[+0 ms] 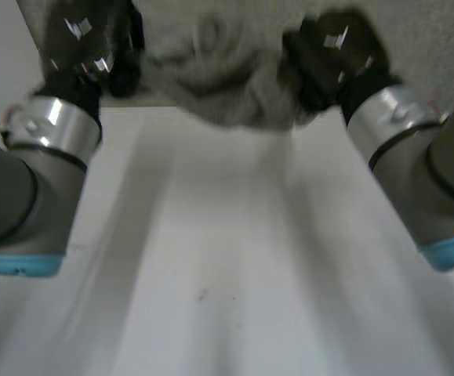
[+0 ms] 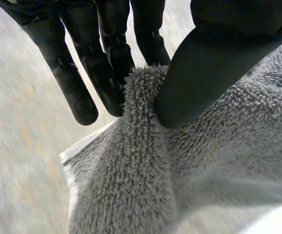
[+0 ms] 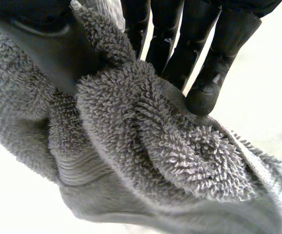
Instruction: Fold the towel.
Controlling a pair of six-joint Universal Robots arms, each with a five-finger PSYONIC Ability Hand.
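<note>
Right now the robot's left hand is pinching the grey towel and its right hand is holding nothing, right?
Not quite. The right hand is not empty: the right wrist view shows its thumb and fingers pinching the grey towel too. The left hand does pinch it.

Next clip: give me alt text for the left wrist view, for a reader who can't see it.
The black left hand pinches a raised fold of the grey towel between its thumb and fingers. The rest of the towel spreads loosely past the fingertips.
</note>
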